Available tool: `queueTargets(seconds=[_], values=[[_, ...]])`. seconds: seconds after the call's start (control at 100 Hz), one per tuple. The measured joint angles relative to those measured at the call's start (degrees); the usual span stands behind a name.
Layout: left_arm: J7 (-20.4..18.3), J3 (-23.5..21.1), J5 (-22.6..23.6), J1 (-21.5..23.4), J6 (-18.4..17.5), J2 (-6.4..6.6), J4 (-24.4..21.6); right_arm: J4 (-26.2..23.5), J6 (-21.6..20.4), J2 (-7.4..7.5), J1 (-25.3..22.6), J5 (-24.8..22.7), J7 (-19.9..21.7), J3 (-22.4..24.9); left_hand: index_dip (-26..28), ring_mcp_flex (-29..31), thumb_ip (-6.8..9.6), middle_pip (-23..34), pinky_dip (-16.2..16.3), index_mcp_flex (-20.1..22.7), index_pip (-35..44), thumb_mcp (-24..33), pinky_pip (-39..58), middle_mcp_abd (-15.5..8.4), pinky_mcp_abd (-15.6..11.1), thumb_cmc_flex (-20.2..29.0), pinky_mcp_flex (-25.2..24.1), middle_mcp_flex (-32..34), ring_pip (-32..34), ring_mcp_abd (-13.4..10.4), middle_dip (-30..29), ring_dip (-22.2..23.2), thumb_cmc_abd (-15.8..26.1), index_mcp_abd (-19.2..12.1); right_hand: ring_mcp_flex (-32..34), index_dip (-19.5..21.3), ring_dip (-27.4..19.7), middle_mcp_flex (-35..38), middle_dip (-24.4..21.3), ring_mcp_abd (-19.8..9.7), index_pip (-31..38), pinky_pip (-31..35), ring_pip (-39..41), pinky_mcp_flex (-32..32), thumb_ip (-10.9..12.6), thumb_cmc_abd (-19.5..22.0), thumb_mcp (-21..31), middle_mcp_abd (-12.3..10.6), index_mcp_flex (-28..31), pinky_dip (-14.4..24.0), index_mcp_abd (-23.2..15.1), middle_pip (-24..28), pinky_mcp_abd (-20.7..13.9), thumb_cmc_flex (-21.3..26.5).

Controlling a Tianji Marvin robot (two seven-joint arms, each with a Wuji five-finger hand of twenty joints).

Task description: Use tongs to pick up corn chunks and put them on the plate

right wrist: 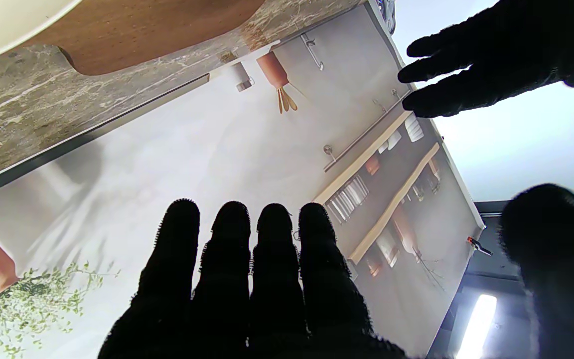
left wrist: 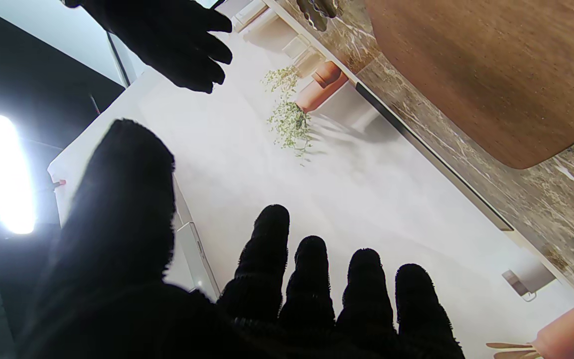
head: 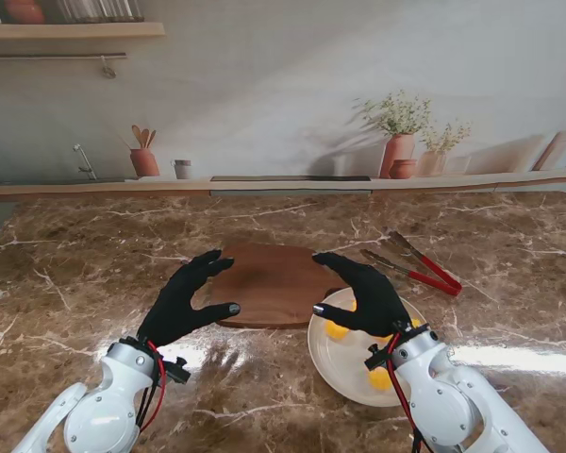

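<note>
On the marble surface [head: 94,245], largest first: wooden cutting board [head: 269,278], centre, bare. Cream plate [head: 335,363], touching the board's near right edge, carries yellow corn chunks [head: 337,329]; likely firm, round, prone to roll. Red-handled tongs [head: 417,265], right of the board and well apart from both hands, long axis running from far-left to near-right; probably light, springy metal, best taken mid-handle. Left hand [head: 184,297] and right hand [head: 363,294] hover, fingers [left wrist: 272,254] spread, holding nothing.
</note>
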Motion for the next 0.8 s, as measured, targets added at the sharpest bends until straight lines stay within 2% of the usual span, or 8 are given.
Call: queueTargets(seconds=[0.65,0.8], values=[[0.7,0.9,0.51,0.83,0.08,0.0,-0.55,-0.39,0.34,-0.09,-1.0,-0.84,-0.47,0.25,-0.01,0.0,0.01,-0.07,-0.02,0.0,0.0,-1.62,0.0,-0.03,0.0,0.04,0.0,0.0,0.0,0.0,-0.59,0.0,0.5,0.0,0.0,0.0,0.0,0.0,-0.02,0.0,0.0,0.0,0.3,-0.1,0.0,0.34,-0.72,0.01,0.0,-0.05,0.0,0.01,0.0,0.07],[1.01,0.88,0.26,1.17,0.33,-0.09,-1.09,-1.41,0.79,-0.01,-1.41,-0.82,1.07,0.82,-0.01,0.0,0.01,-0.07,-0.02,0.0,0.0,-2.21,0.0,-0.03,0.0,0.05,0.0,0.0,0.0,0.0,-0.59,-0.01,0.5,0.0,0.0,0.0,0.0,0.0,-0.02,0.0,0.0,0.02,0.34,-0.1,0.0,0.46,-0.72,0.02,0.0,-0.05,0.0,0.01,0.0,0.1]])
